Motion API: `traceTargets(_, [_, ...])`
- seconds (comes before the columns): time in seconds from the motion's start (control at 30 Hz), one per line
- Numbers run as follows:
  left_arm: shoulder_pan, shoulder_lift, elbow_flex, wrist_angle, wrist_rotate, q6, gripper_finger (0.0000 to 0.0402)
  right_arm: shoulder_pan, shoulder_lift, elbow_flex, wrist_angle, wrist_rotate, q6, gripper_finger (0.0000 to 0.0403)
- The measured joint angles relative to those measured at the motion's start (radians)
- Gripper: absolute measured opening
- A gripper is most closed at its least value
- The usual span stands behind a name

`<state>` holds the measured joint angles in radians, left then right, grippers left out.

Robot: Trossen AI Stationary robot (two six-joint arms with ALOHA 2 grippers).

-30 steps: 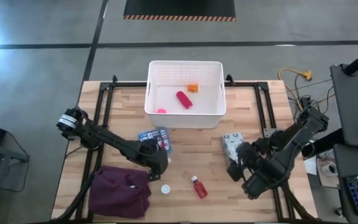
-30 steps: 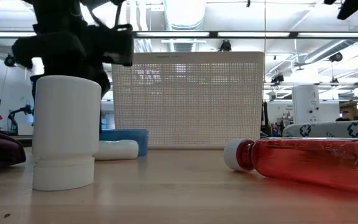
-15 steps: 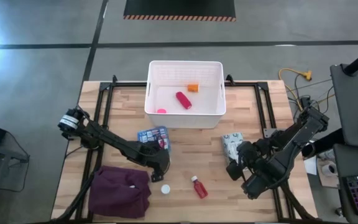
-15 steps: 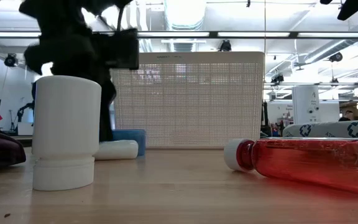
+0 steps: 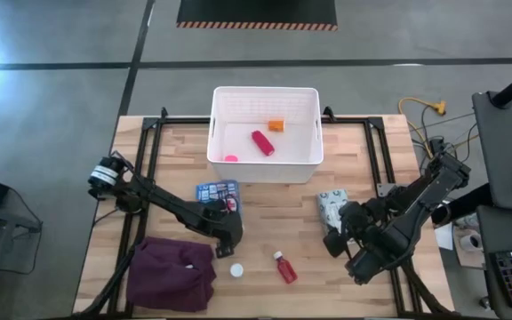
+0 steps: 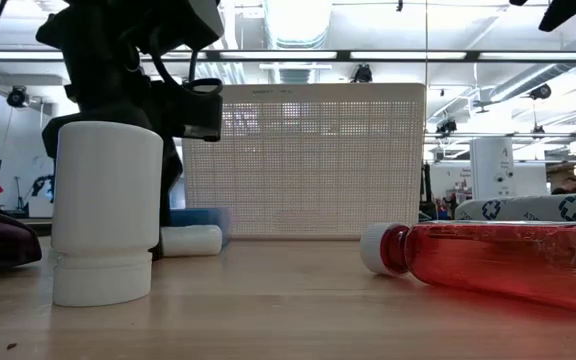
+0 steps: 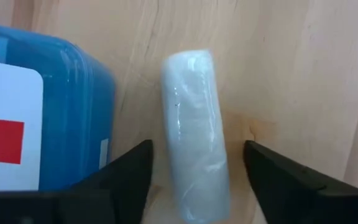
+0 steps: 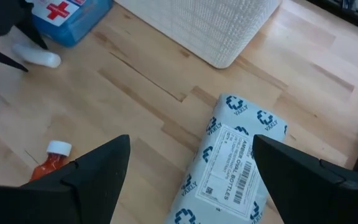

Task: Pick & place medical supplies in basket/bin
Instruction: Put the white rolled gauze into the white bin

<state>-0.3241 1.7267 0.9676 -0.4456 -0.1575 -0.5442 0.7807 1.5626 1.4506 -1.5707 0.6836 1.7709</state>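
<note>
The left gripper (image 7: pixel 191 180) is low over the wooden table (image 5: pixel 274 222), near its middle, with its two fingers (image 7: pixel 126 171) spread apart on either side of a small white roll (image 7: pixel 194 162) that lies flat on the wood. The roll sits in the gap between the fingers, and neither finger visibly touches it. Just beside the roll lies the blue first-aid box (image 7: pixel 39 112) with a red cross on its white label; the box and roll are close but a strip of table shows between them. In the high view the left gripper (image 5: pixel 229 233) sits at the near edge of the first-aid box (image 5: pixel 216 193), with the maroon cloth (image 5: pixel 172 271) on the table nearer the front edge.

The right gripper (image 8: pixel 188 168) hangs above the table's right side with its fingers wide apart and nothing between them. The pale patterned packet (image 8: pixel 232 165) lies flat beneath it, pointing toward the white basket (image 8: pixel 210 31).

A red bottle with a white cap (image 5: pixel 284 267) lies on its side between the two arms, near the front of the table, and a white cap-like piece (image 5: pixel 236 269) stands just beside the cloth. The white basket (image 5: pixel 216 133) stands at the far middle of the table and holds a red tube (image 5: pixel 262 142), a small orange piece (image 5: pixel 276 125) and a pink disc (image 5: pixel 230 158).
</note>
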Motion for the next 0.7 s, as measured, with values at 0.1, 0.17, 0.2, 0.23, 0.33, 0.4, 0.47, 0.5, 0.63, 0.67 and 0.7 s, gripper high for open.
traceTargets(0.1, [0.000, 0.000, -0.001, 0.002, 0.000, 0.000, 0.0169, 0.000, 0.000, 0.000, 0.000, 0.001, -0.003, 0.0329])
traceTargets(0.17, [0.000, 0.000, 0.002, 0.001, 0.003, 0.000, 0.0130, 0.000, 0.000, 0.000, 0.000, 0.001, -0.015, 0.0329])
traceTargets(0.2, [0.000, 0.001, 0.009, -0.002, 0.008, 0.000, 0.0108, 0.000, 0.000, 0.000, 0.000, 0.001, -0.017, 0.0329])
traceTargets(0.23, [0.000, 0.002, 0.020, -0.002, 0.010, 0.000, 0.0088, 0.000, 0.000, 0.000, 0.000, 0.001, -0.021, 0.0329])
traceTargets(0.33, [-0.002, -0.012, 0.068, -0.001, 0.010, 0.000, 0.0030, 0.000, -0.001, 0.000, 0.000, 0.023, -0.030, 0.0329])
traceTargets(0.4, [-0.002, -0.032, 0.110, 0.001, 0.000, 0.007, 0.0023, 0.000, -0.003, 0.000, 0.003, 0.062, -0.029, 0.0329])
traceTargets(0.47, [-0.003, -0.054, 0.159, -0.002, -0.031, 0.037, 0.0023, 0.000, -0.005, 0.001, 0.000, 0.107, -0.029, 0.0329])
traceTargets(0.5, [0.000, -0.062, 0.189, -0.009, -0.049, 0.056, 0.0024, 0.000, -0.005, 0.004, 0.000, 0.127, -0.033, 0.0329])
traceTargets(0.63, [0.010, -0.102, 0.364, -0.062, -0.156, 0.159, 0.0029, 0.000, -0.005, 0.024, 0.000, 0.205, -0.068, 0.0329])
traceTargets(0.67, [0.010, -0.111, 0.414, -0.066, -0.193, 0.201, 0.0029, 0.000, -0.005, 0.031, 0.000, 0.225, -0.074, 0.0329])
traceTargets(0.7, [0.010, -0.118, 0.464, -0.068, -0.230, 0.249, 0.0029, 0.000, -0.005, 0.036, 0.000, 0.245, -0.077, 0.0329])
